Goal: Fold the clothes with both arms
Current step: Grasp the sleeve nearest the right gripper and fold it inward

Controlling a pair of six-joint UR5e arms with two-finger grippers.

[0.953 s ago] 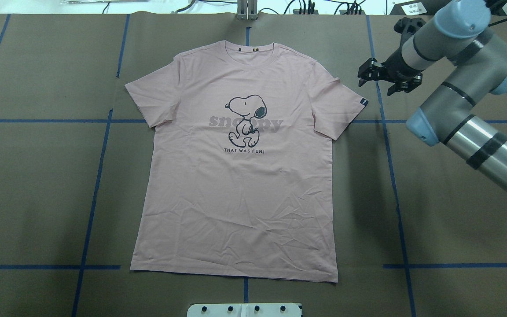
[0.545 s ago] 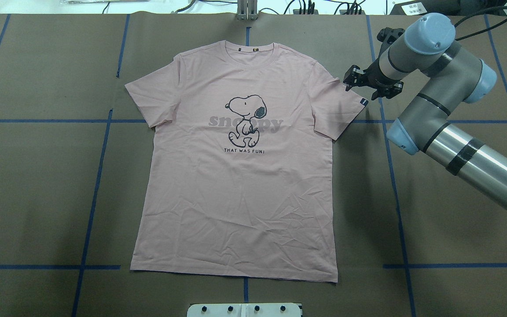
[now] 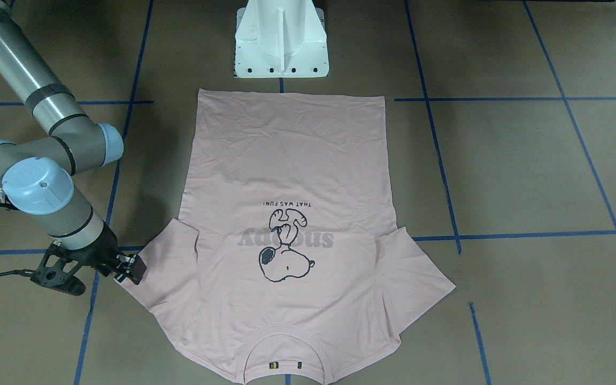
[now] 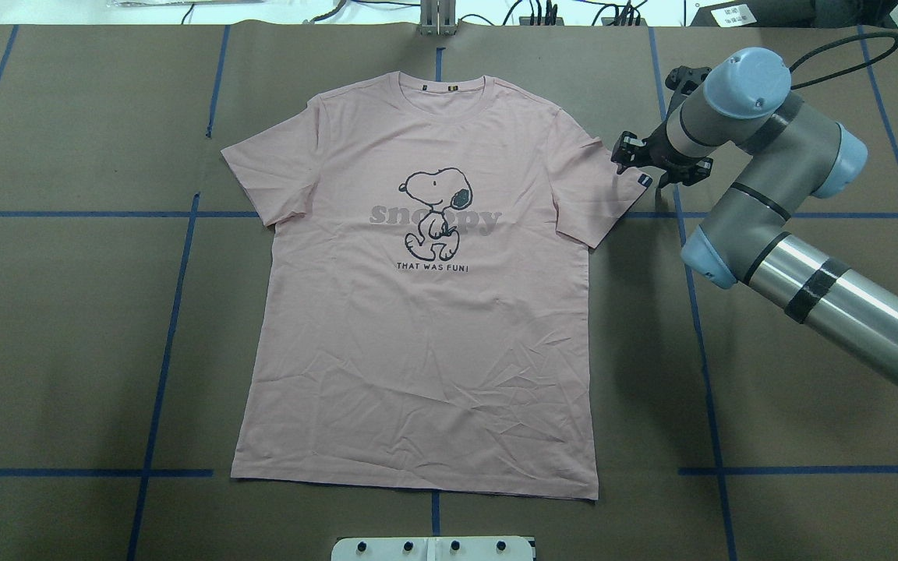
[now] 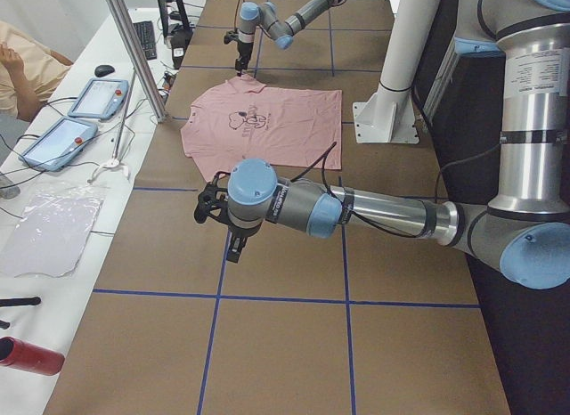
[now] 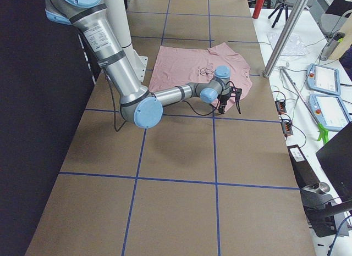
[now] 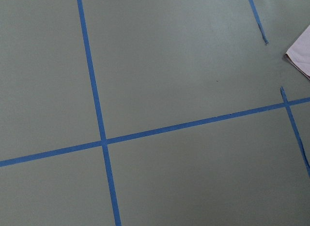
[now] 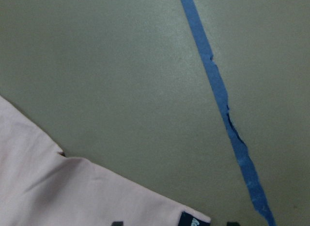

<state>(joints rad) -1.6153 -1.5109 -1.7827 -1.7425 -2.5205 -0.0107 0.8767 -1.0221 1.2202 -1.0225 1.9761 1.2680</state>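
Note:
The pale pink T-shirt [image 4: 418, 327] lies flat, front up, with its collar at the far side from the robot; it also shows in the front-facing view [image 3: 286, 160]. My right gripper [image 4: 636, 160] is low at the hem of the shirt's right-hand sleeve, by a small dark tag [image 4: 644, 181]. In the right wrist view the sleeve hem [image 8: 72, 197] lies between two dark fingertips [image 8: 116, 222] that stand apart, so the gripper is open. My left gripper [image 5: 233, 246] shows only in the exterior left view, above bare table well off the shirt; I cannot tell its state.
The white pedestal base [image 3: 281, 43] stands at the shirt's bottom hem. Blue tape lines [image 4: 698, 327] cross the brown table. A side table with tablets [image 5: 98, 99] and a metal post [image 5: 134, 50] runs along the far edge.
My right arm has swung left and down, bringing its gripper from right of the blue tape line onto the edge of the right sleeve. The shirt has not moved.

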